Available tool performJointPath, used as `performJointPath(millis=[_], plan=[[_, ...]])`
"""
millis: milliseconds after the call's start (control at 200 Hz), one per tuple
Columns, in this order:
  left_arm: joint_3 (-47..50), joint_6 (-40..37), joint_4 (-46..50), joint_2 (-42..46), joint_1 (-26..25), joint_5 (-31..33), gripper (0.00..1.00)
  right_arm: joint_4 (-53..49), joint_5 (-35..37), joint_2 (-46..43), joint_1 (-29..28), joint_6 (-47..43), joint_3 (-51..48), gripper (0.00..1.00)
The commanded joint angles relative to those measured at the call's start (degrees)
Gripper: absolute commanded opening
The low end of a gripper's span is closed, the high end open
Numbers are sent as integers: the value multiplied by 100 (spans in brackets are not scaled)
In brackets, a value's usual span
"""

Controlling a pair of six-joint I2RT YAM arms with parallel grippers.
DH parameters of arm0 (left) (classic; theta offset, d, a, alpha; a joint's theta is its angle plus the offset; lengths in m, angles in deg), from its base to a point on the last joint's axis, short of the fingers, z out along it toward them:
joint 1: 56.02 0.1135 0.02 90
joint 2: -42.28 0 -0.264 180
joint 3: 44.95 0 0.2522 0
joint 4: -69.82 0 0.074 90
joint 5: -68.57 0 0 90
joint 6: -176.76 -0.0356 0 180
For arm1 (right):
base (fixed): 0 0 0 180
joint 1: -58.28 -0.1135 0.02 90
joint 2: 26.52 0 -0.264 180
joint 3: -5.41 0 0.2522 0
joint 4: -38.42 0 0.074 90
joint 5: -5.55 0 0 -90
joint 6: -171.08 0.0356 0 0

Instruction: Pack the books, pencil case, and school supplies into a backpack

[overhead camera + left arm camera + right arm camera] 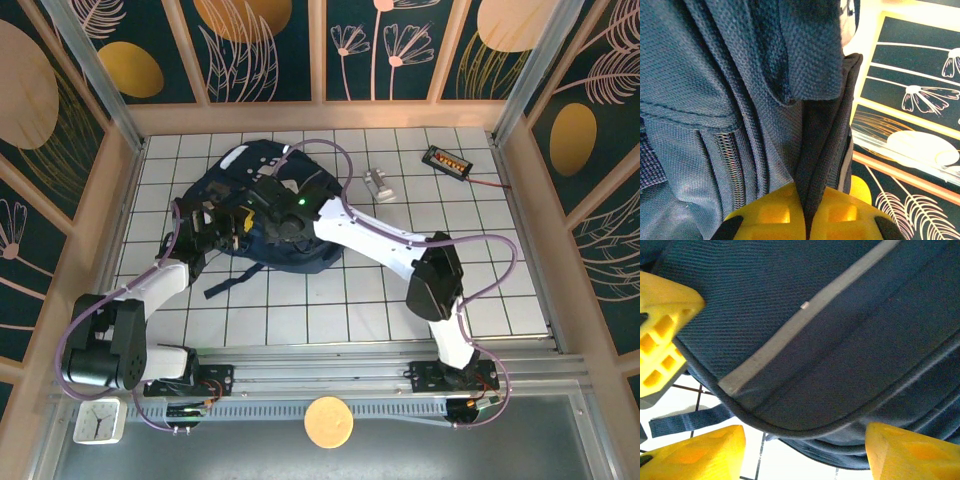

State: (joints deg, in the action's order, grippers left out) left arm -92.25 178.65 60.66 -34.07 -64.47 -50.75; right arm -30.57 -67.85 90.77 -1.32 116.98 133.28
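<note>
Two grippers met the backpack point(240, 175) at ten o'clock of the table point(400, 300): left gripper point(805, 215) pinched a fold of its evidently soft, floppy cloth; right gripper point(802, 452), spread wide, straddled the piped edge, holding nothing

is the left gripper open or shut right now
Shut: in the left wrist view the left gripper has its yellow fingers pressed together on a dark fabric edge of the backpack.
</note>
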Motion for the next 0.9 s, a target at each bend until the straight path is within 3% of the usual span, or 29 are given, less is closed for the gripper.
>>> performJointPath(millis=[0,145,285,470,896], plan=[[-298,428,-471,350,-15,-56,0,-732,515,395,-129,19,521,65],[-273,435,-422,443,-17,-6,0,-1265,754,787,-192,60,1061,62],[-248,489,-425,499,-16,16,0,-1292,762,845,-253,18,1088,53],[-307,485,-401,510,-17,41,0,-1504,975,958,-342,-4,1184,50],[-225,518,-465,544,-16,80,0,-1305,878,848,-369,-275,1183,13]])
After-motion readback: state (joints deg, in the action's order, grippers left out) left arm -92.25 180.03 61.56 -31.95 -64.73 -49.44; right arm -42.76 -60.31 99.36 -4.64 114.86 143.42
